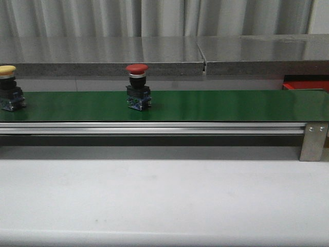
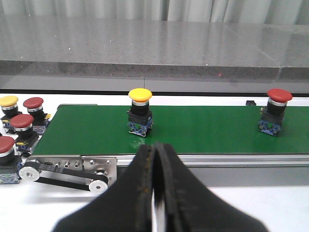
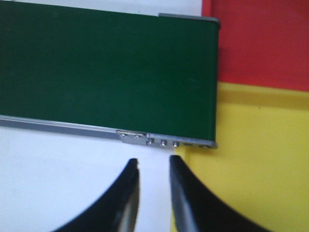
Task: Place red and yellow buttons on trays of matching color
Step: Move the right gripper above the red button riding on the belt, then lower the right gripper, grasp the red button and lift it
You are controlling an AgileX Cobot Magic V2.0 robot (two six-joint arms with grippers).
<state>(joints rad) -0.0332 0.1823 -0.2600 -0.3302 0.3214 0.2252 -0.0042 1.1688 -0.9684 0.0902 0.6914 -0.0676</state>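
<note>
Buttons are seen standing upright on the green conveyor belt (image 1: 205, 105): a red button (image 1: 138, 86) near the middle of the belt's visible run in the front view, and a yellow button (image 1: 8, 87) at the far left edge of that view. In the left wrist view the yellow button (image 2: 140, 110) is just beyond the left pincer (image 2: 157, 159), whose jaws are pressed together with nothing between them. More spare buttons (image 2: 19, 128) are clustered on the bench off the belt's end.

The right pincer (image 3: 153, 166) is held slightly parted and empty, above the bench beside the belt's far end, where a red tray (image 3: 260, 43) and a yellow tray (image 3: 260, 164) are laid side by side.

Each button is judged rigid and fairly light, with a smooth domed cap over a blocky dark body. The cap is likely slippery and rounded, so a hold on the squarer body below the cap, across its flat sides, is judged safer. The tall shape could be tipped by a sideways nudge, so a straight approach is advised, and the left pincer would have to be opened first
</note>
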